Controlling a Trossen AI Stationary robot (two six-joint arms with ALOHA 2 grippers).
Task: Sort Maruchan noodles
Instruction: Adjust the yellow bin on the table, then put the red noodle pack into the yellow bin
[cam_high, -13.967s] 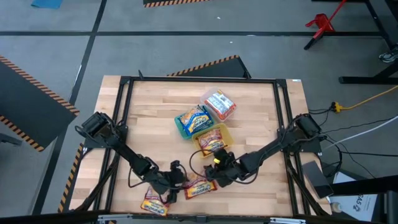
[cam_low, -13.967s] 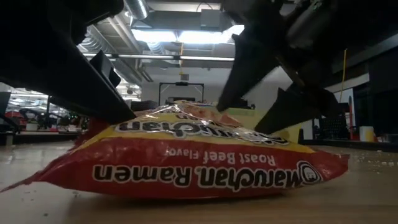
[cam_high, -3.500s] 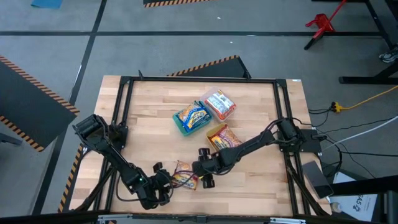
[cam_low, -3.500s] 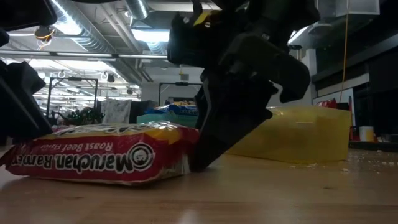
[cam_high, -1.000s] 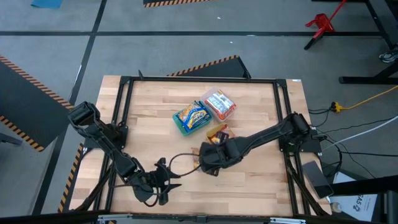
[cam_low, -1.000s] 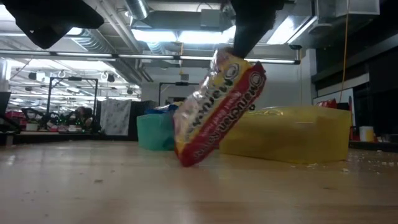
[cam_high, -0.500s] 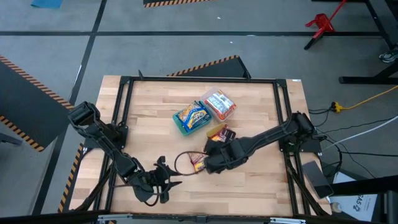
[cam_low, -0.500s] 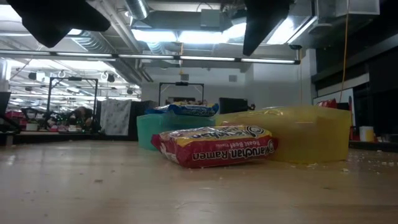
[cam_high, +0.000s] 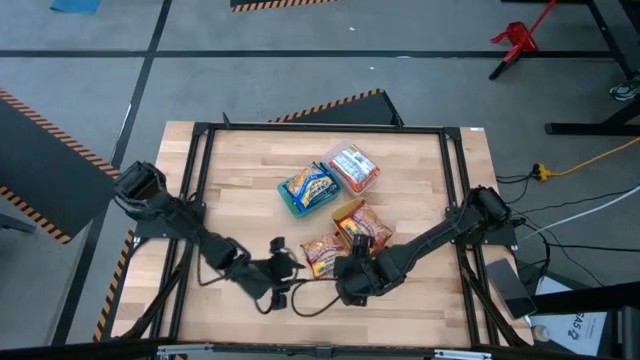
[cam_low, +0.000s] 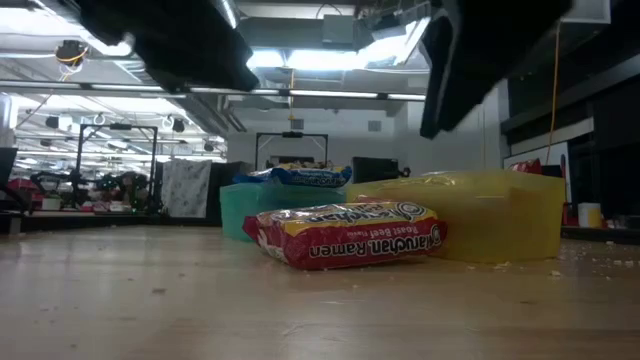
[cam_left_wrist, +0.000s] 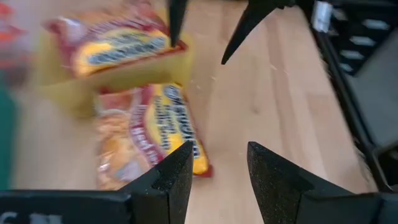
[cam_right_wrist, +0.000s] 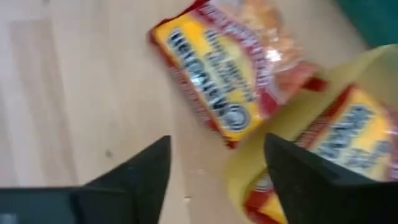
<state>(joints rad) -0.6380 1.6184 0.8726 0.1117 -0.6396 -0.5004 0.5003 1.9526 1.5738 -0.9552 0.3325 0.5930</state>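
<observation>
One orange-red-and-yellow Maruchan packet (cam_high: 322, 253) lies flat on the table, just in front of the yellow container (cam_high: 342, 212); it also shows in the low view (cam_low: 345, 235). My left gripper (cam_left_wrist: 217, 174) is open, hovering left of this packet (cam_left_wrist: 149, 137). My right gripper (cam_right_wrist: 217, 180) is open on the near side of the packet (cam_right_wrist: 224, 74), apart from it. A second orange-red packet (cam_high: 362, 227) lies in the yellow container. A blue-and-yellow packet (cam_high: 310, 187) fills the teal container, and red-and-white packets (cam_high: 352, 166) sit in the clear one.
The teal container (cam_low: 245, 208) and the yellow container (cam_low: 480, 225) stand side by side behind the loose packet. A black frame (cam_high: 300, 128) runs around the table. Bare wood lies to the left (cam_high: 230, 200) and the right (cam_high: 430, 190) of the containers.
My right gripper held the packet hanging tilted above the table, then let go; the packet now lies flat by the yellow container. The right gripper has risen a little. My left gripper has moved right and farther in, toward the packet.
</observation>
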